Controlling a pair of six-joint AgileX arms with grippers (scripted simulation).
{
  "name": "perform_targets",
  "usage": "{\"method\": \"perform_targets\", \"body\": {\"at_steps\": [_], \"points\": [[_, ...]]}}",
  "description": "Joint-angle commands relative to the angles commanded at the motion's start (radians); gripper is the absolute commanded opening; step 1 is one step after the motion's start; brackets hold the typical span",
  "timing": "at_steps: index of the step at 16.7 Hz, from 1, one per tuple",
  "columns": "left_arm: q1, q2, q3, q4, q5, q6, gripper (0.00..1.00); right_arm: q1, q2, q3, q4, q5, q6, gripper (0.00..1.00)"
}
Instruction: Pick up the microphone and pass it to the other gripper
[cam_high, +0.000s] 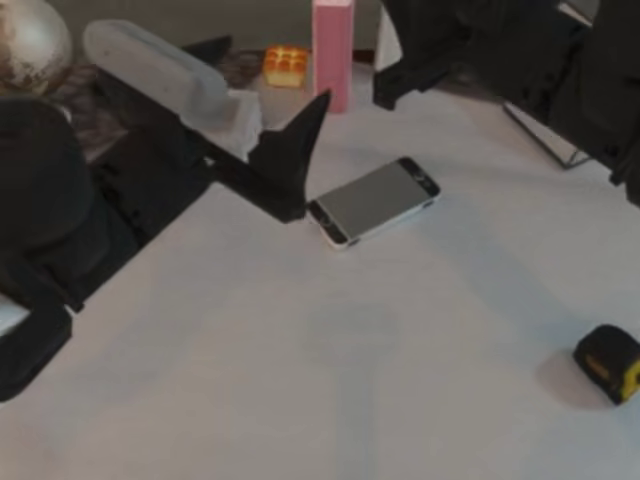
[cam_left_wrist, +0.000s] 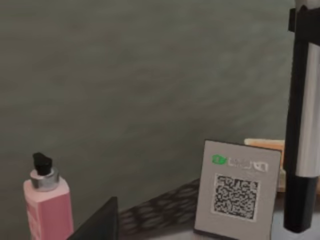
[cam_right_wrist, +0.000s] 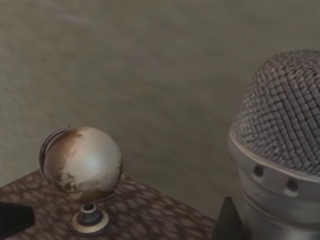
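Handover stage: microphone (cam_right_wrist: 280, 150) is up off the table, apparently clamped in the left gripper. Right gripper waits nearby, open; next it needs to reach the microphone.

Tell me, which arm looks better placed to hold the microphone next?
Right, probably: the microphone fills much of the right wrist view, its mesh head very close, while the left wrist view shows only its slim handle.

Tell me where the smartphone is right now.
In the top view the smartphone lies flat on the table near its middle, screen up, just right of the left end effector and in front of the pink bottle.
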Motion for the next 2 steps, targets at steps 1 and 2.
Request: {"method": "perform_targets", "body": {"at_steps": [1, 2], "points": [[0.003, -0.017, -0.016, -0.003, 0.003, 0.000, 1.00, -0.008, -0.008, -0.008, 0.000, -0.009, 0.000, 0.00], [0.004, -0.024, -0.023, -0.004, 0.004, 0.000, 1.00, -0.012, -0.011, -0.011, -0.001, -0.013, 0.000, 0.00]]}}
